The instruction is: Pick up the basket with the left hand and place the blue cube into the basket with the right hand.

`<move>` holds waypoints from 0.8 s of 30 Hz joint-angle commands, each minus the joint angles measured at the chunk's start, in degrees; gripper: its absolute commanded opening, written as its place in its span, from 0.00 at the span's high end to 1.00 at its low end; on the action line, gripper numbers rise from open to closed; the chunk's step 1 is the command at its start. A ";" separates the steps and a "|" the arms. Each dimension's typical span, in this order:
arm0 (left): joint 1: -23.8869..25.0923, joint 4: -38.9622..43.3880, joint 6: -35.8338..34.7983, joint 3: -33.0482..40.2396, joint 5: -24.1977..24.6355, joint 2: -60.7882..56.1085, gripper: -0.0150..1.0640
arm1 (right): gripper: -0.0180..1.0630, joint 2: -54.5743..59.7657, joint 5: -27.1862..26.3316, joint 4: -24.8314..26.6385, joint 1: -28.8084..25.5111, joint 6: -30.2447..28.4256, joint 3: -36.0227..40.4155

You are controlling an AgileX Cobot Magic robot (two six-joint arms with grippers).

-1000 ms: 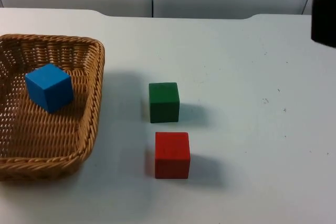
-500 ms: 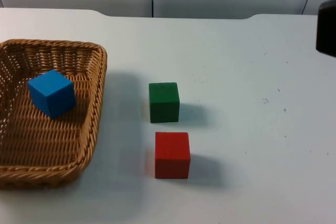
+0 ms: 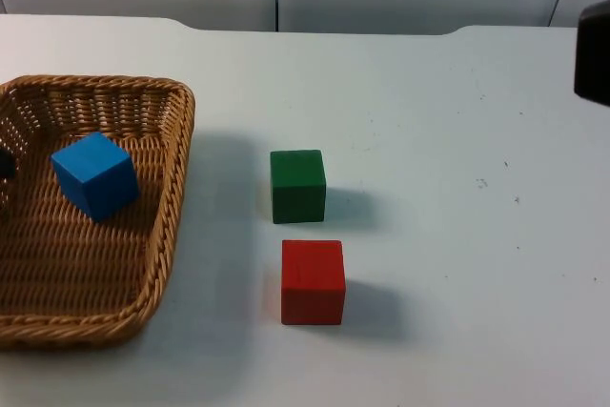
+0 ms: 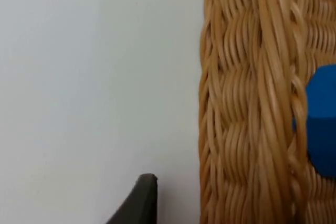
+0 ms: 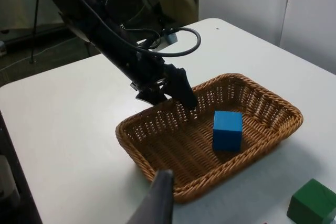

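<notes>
The wicker basket [image 3: 183, 140] rests on the white table at the left, with the blue cube [image 3: 93, 174] lying inside it. My left gripper [image 5: 174, 97] straddles the basket's [image 5: 286, 103] left rim and is open. One finger [image 5: 189, 100] reaches down inside, and a dark tip [image 3: 5, 164] of it peeks in from the left edge. The outer fingertip [image 4: 139, 203] stands clear of the woven wall [image 4: 236, 103]. The cube [image 5: 227, 129] lies apart from both fingers. My right arm [image 3: 593, 52] waits high at the table's right side, its gripper open and holding nothing, one fingertip [image 5: 157, 198] in view.
A green cube [image 3: 297, 186] sits right of the basket and a red cube [image 3: 313, 281] just in front of it. The table's right half is bare white surface up to the grey partition wall.
The basket has shifted slightly toward the front, down on the table. A dark fingertip now shows inside its left edge. The right arm drew slightly to the right, then stayed.
</notes>
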 commanded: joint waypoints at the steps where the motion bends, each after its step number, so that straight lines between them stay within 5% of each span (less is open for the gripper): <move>1: -0.21 0.90 -0.68 -0.99 1.96 -0.30 0.01 | 0.19 -0.28 0.23 0.04 0.19 0.14 0.23; 6: -0.11 2.77 -2.32 -2.40 2.74 -2.50 0.01 | 0.19 -0.28 0.58 0.04 0.19 0.14 0.23; 15: -0.11 4.15 -5.69 -2.40 -9.15 -16.40 0.01 | 0.19 -0.28 0.25 -0.34 0.19 0.03 0.23; 24: -0.11 4.68 -11.17 -2.40 -1.79 -36.57 0.01 | 0.19 -0.28 -2.05 -0.47 0.19 -1.48 0.23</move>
